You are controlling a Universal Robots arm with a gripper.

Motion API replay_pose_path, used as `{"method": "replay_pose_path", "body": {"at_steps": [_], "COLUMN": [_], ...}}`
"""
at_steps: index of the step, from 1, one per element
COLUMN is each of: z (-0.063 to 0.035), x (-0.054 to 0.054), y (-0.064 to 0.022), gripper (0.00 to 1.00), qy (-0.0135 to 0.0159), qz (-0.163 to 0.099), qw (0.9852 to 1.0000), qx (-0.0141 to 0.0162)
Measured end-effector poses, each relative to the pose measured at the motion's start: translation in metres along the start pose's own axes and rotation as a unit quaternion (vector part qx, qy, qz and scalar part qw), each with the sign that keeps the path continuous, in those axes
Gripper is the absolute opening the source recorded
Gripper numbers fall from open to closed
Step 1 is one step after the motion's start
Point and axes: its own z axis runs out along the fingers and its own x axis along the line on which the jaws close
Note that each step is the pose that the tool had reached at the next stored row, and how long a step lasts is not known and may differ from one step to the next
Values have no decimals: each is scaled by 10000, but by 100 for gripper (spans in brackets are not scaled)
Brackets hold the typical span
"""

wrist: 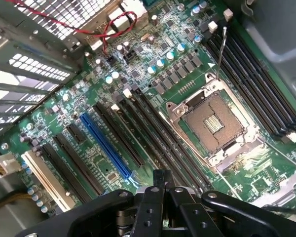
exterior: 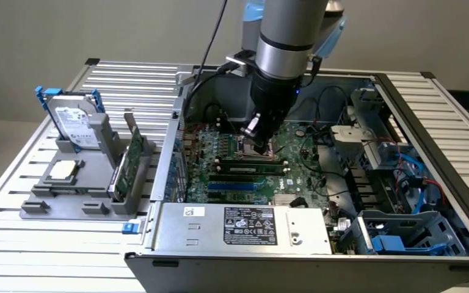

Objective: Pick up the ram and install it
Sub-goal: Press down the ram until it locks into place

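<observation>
Inside the open computer case (exterior: 166,165), the arm reaches straight down over the motherboard (exterior: 304,177). The end effector (exterior: 260,141) has its fingers pressed together, narrow, with nothing visible between them in the wrist view (wrist: 160,181). It hangs low over the memory slots (wrist: 153,133), beside the empty processor socket (wrist: 214,123).

The ram (exterior: 249,160) shows in the exterior view as a long green stick with dark chips. It lies along the slots, a little nearer the viewer than the fingertips. Whether it is fully seated or merely resting on the slot cannot be told, and the fingertips are not touching it.

Off to the exterior view's left, on the slatted surface (exterior: 120,85), a grey holder (exterior: 63,209) carries a hard drive with blue handles (exterior: 76,125) and a wider green card (exterior: 134,163). Both are well apart from the work.

Risks, as judged:
- One end of the stick may sit high, because pressure off its middle would tilt it and leave a latch undone.
- A slight offset from the slot line could make downward force bend the stick or stress the board.
- The closed fingers sit near the bare socket, so sideways drift could strike its frame or contacts.
- Cables along the case wall are close to the arm and could snag.
</observation>
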Motion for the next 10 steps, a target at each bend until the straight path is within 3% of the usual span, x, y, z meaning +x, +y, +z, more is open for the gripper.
{"method": "replay_pose_path", "body": {"at_steps": [5, 10], "z": [11, 23], "x": [-1, -2], "y": [-1, -1], "gripper": [11, 11], "qy": [-8, -17], "qz": [394, 807], "qw": [9992, 9967], "qx": [-14, -31]}}
